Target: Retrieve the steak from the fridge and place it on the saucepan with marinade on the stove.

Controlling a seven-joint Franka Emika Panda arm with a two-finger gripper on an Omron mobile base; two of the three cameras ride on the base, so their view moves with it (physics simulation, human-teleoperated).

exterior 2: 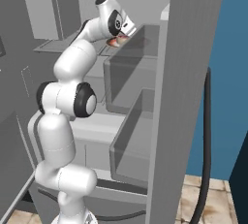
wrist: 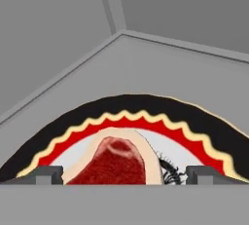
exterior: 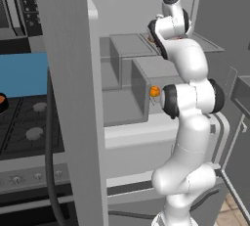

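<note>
Steak [wrist: 116, 163]: I count one, low centre of the hand view. Red-brown slab, darker middle, pale cream rim, lying flat.
Plate [wrist: 131, 109]: one under it, black outer band, then a yellow zigzag line, a red ring and a white centre.
Claw [wrist: 116, 176]: jaws spread wide, a dark tip at lower left and one at lower right, steak between them. I see nothing gripped.
Fridge [exterior: 73, 98]: one, door swung open. In the right base view the steak [exterior 2: 115, 41] peeks out red under the hand, upper middle of the frame.
Bins: I count two grey ones stacked in the right base view.
Orange ball [exterior: 154, 91]: one, mid-frame in the left base view, beside the arm's elbow.
Stove [exterior: 29, 122]: one, far left.
Saucepan [exterior: 2, 103]: one, at the left edge, mostly cropped.
</note>
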